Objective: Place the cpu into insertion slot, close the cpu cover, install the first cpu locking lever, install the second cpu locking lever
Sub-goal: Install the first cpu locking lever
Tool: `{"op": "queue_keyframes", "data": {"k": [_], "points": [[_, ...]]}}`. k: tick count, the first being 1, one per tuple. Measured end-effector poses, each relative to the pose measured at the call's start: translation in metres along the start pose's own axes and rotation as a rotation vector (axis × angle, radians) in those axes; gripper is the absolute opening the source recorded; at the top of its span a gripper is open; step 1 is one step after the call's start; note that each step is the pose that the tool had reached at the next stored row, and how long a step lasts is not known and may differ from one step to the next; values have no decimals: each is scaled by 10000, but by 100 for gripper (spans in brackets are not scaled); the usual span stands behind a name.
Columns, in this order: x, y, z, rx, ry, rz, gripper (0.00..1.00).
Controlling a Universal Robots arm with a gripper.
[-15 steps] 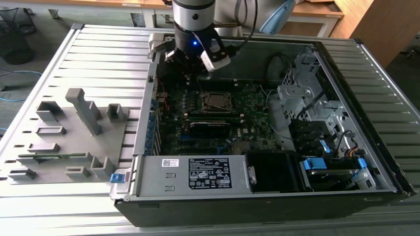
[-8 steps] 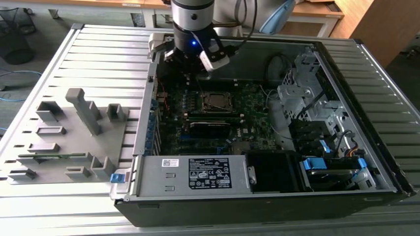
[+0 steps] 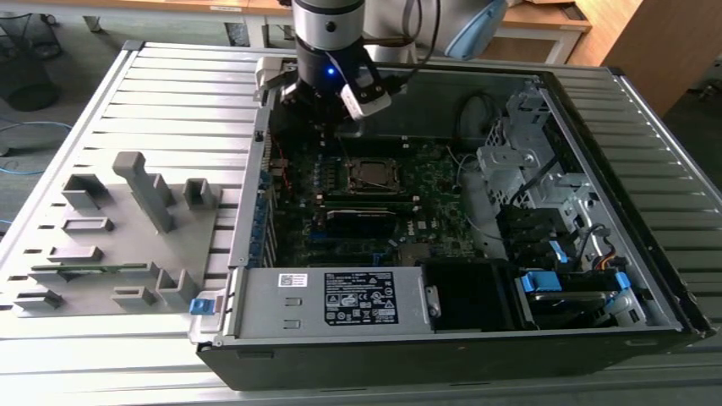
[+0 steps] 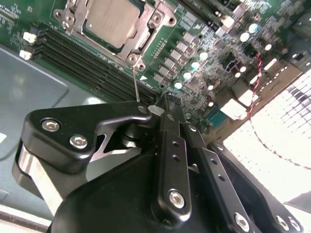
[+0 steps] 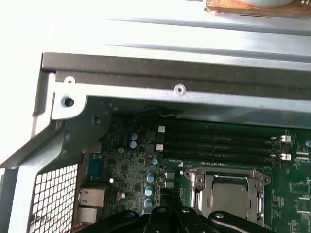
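The gripper [image 3: 336, 118] hangs at the upper centre of the exterior view, lowered into the open case [image 3: 451, 364] just above the board's far edge. It is closed. Below it in the frame, near the centre, the cpu [image 3: 370, 174] lies in the slot [image 3: 350, 161]. A grey tray [image 3: 113, 220] of blocks sits on the slatted table [image 3: 169, 76] at the exterior view's left, and the power supply [image 3: 338, 298] fills the case's near side.

In the second wrist view the black gripper [image 4: 165, 99] is close over the board. The cpu [image 4: 109, 19] sits flat in its socket with the cover [image 4: 138, 39] lying down around it. A thin lever [image 4: 135, 82] rises from the socket's corner towards the gripper and ends just beside its linkage; contact cannot be told. Memory slots [image 4: 92, 68] run beside the socket.

In the first wrist view the gripper [image 5: 167, 208] is beside the socket, with the cpu [image 5: 231, 196] framed by the cover [image 5: 199, 194]. Memory slots [image 5: 218, 143] lie between the socket and the case wall [image 5: 180, 73].
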State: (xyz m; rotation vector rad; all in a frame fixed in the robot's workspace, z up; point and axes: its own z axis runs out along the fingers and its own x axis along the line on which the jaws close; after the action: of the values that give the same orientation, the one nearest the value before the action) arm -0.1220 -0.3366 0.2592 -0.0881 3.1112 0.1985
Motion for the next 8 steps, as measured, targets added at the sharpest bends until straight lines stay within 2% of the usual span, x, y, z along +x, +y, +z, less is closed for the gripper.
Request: {"op": "queue_keyframes", "data": {"k": [8], "points": [[-2,71,30,-38,-3,0,11]]}}
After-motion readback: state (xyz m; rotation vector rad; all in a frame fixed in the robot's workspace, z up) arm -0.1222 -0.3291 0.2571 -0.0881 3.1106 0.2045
